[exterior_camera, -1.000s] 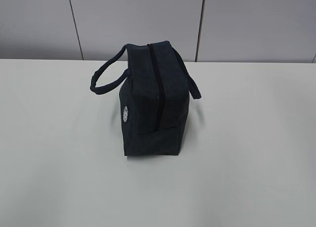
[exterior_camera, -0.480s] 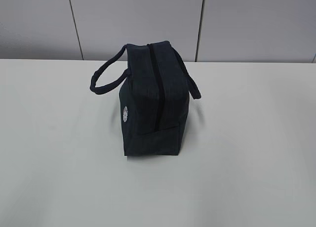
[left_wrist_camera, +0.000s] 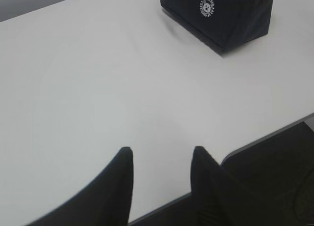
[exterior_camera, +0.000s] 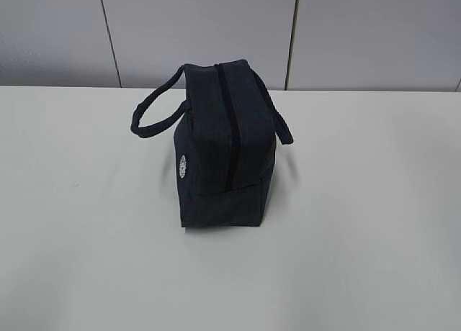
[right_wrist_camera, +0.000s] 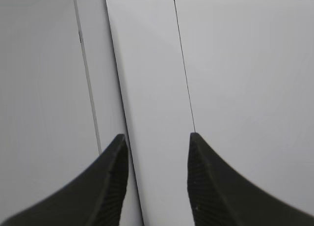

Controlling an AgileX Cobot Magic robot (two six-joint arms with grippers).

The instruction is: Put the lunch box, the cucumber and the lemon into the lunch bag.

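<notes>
The lunch bag (exterior_camera: 223,147) stands alone mid-tabletop (exterior_camera: 374,223), bare white surface open on every side of it. Its loop handles (exterior_camera: 151,108) jut out left and right, narrowing the approach there. The zipper (exterior_camera: 230,122) along the top is drawn closed. A paneled wall (exterior_camera: 194,29) blocks the far edge.

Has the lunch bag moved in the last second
No. The lunch bag sits at the same spot under the wall seam in the exterior view.

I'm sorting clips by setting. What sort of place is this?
Probably a lab or office test bench rather than a home: a bare white table, plain grey panelled wall, and only a navy lunch bag on it.
</notes>
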